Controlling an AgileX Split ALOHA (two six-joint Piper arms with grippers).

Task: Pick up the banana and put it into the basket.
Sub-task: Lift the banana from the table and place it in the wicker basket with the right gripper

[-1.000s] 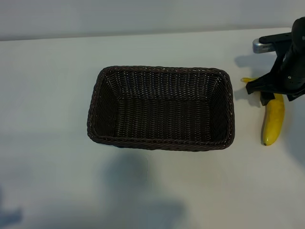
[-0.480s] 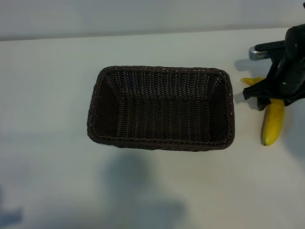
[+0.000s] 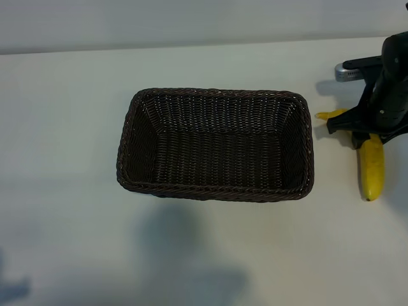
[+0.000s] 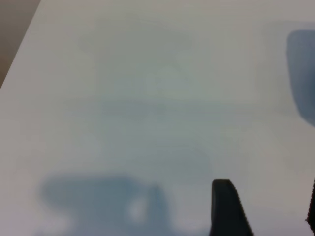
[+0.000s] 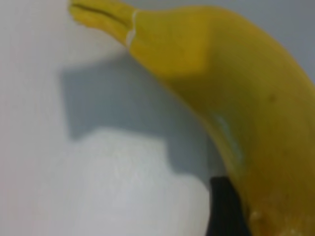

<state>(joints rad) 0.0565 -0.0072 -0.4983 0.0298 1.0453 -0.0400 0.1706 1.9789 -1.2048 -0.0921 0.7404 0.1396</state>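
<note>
right gripper [image 3: 361, 127] seemingly around banana [image 3: 371, 167]

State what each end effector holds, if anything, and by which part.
The right end effector seems to grip the banana around its middle; the left end effector holds nothing.

You are getting even, soft light on the tabletop [image 3: 76, 242], where faint blurred shadows are falling toward the near edge. Both wrist views are running out of focus; the banana [image 5: 231, 98] is casting a soft-edged shadow.
</note>
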